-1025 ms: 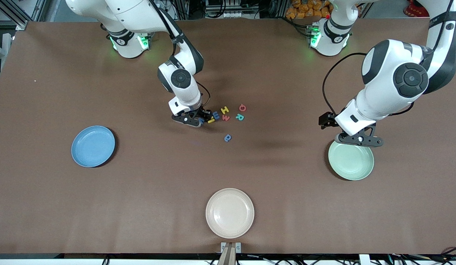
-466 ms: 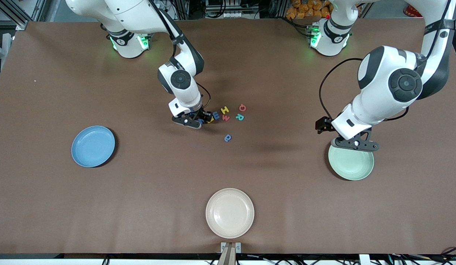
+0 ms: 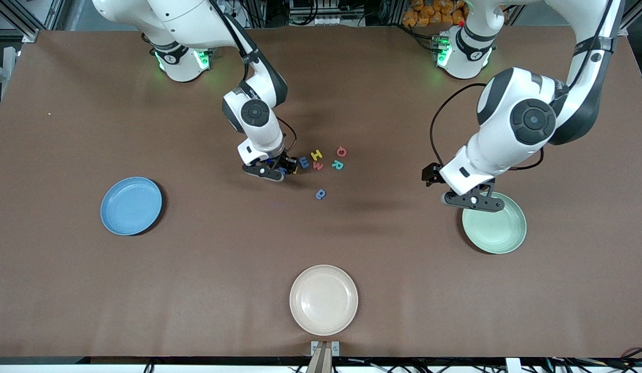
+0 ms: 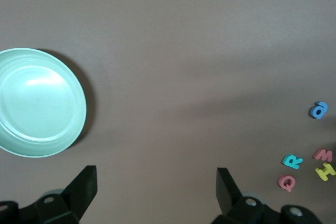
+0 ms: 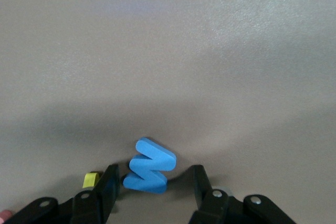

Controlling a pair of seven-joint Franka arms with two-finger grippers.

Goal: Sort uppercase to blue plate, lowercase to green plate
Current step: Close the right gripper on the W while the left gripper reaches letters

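Note:
The blue W [image 5: 149,165] lies flat on the table between the fingers of my right gripper [image 5: 155,184]. One finger touches it and a gap shows at the other, so the gripper is open. In the front view the W [image 3: 283,169] is half hidden by my right gripper [image 3: 279,170]. Beside it lie the yellow h [image 3: 296,168], blue e [image 3: 303,164], red m [image 3: 318,166], yellow H [image 3: 316,155], green R [image 3: 337,165], red Q [image 3: 341,151] and blue a [image 3: 321,194]. My left gripper [image 3: 471,199] hangs open and empty over the table beside the green plate [image 3: 494,225]. The blue plate [image 3: 130,205] lies toward the right arm's end.
A cream-white plate [image 3: 323,299] sits near the table's front edge, nearer to the camera than the letters. Bare brown tabletop [image 3: 222,243] stretches between the plates and the letter cluster.
My left arm has swung from over the green plate toward the letters. My right gripper's fingers have narrowed around the blue W and nudged it toward the yellow h.

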